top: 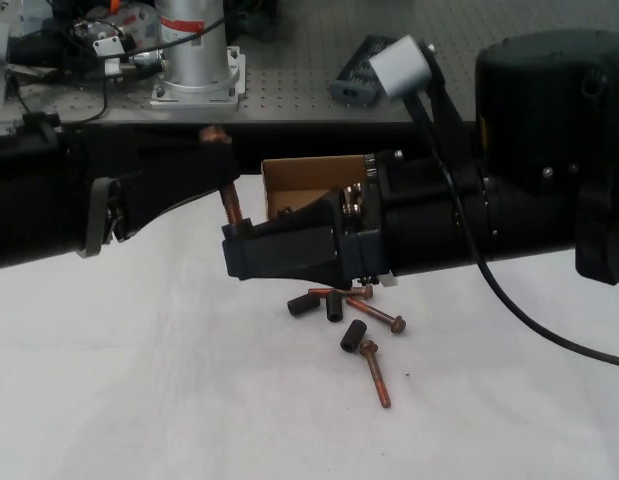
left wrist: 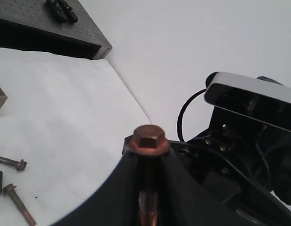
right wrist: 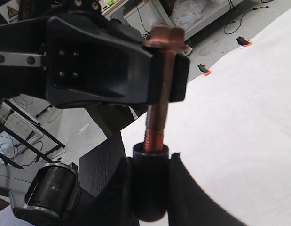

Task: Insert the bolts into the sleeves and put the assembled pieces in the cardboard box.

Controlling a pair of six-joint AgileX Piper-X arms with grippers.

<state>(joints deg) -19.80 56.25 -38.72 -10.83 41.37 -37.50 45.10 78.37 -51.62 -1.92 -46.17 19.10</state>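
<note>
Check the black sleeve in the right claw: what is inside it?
The copper bolt enters the black sleeve threaded end first; the sleeve wall hides how deep it reaches.

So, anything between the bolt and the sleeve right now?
Nothing visible. The bolt, gripped by the left hand, has its threaded end right at the mouth of the sleeve, which the right hand holds.
</note>
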